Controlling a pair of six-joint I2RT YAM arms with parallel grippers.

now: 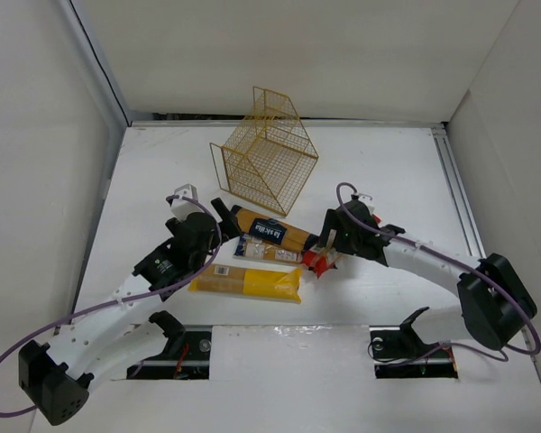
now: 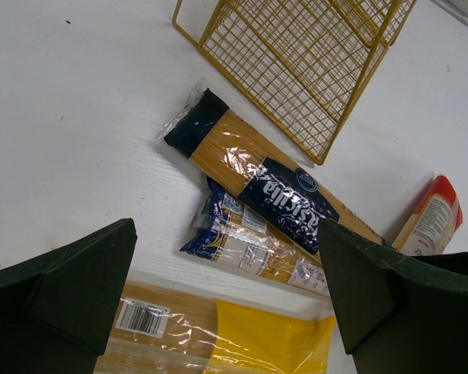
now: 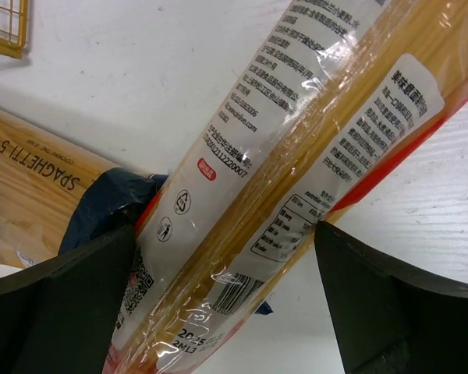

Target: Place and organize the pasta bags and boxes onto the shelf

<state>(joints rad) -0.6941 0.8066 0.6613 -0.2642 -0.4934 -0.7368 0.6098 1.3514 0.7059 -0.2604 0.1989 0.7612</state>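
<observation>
The right gripper (image 3: pixel 226 227) is open low over the red pack (image 3: pixel 296 132), which is lying on the table (image 1: pixel 388 162) with one end beside the blue-label pack (image 1: pixel 272 230). The left gripper (image 2: pixel 228 284) is hanging with its jaws spread wide and nothing in them, above the clear bag (image 2: pixel 253 248). That bag is lying against the blue-label pack's near side. The yellow bag (image 1: pixel 246 282) is lying nearer the arm bases, just apart. The shelf (image 1: pixel 266 149) is standing at the far middle of the table, and all four packs are sitting in front of it.
</observation>
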